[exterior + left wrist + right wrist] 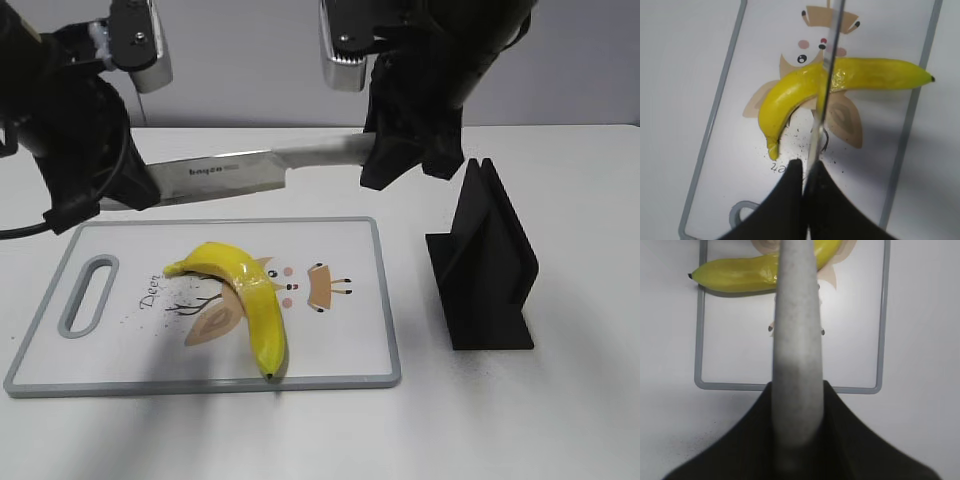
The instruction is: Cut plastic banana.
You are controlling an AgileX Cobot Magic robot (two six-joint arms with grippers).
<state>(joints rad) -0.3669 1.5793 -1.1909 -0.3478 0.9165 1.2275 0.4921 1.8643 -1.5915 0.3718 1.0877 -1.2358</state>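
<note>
The plastic banana [245, 300], glossy yellow and whole, lies curved on the white cutting board [350, 350]. It also shows in the left wrist view [790, 95] and the right wrist view [740, 274]. A steel knife [230, 172] hangs level above the board's far edge. My left gripper [130, 188] is shut on the blade's tip end [812, 170]. My right gripper [395, 150] is shut on the grey handle [796, 355]. In the left wrist view the blade edge lines up over the banana's middle, clear of it.
A black knife stand [488, 262] stands right of the board. The board has a grey rim, a handle slot [88, 293] at its left and a cartoon print [320, 285]. The white table runs all round.
</note>
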